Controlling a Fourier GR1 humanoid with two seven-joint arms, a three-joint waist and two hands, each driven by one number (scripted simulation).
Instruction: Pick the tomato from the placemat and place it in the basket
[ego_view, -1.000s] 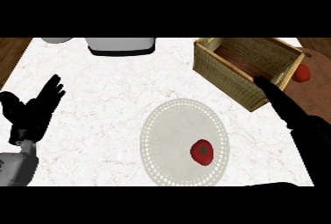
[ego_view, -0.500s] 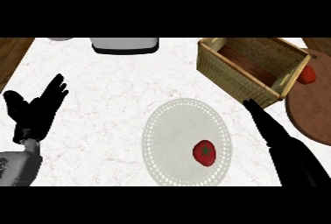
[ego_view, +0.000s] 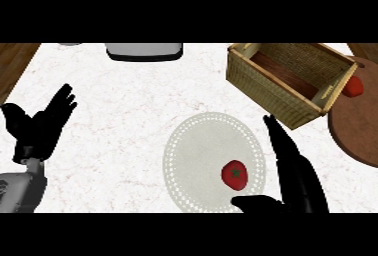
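Fingers (ego_view: 285, 146) straight beside tomato (ego_view: 235, 174), stem seemingly upward.

tomato (ego_view: 235, 174) red | placemat (ego_view: 201, 150) white, lacy | basket (ego_view: 273, 92) tan wicker

Tomato (ego_view: 235, 174) is noted on placemat (ego_view: 196, 150), just left of the straight fingers (ego_view: 280, 145) of the right hand (ego_view: 303, 185); basket (ego_view: 273, 92) is seen near, beyond the fingertips.

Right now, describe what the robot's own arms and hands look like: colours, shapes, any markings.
The left robot hand is plain black, with slim fingers and a thumb, on a rounded light grey forearm. The right robot hand is the same black, long and slender; its forearm is out of view. A dark marking shows on the left forearm; no cables show.
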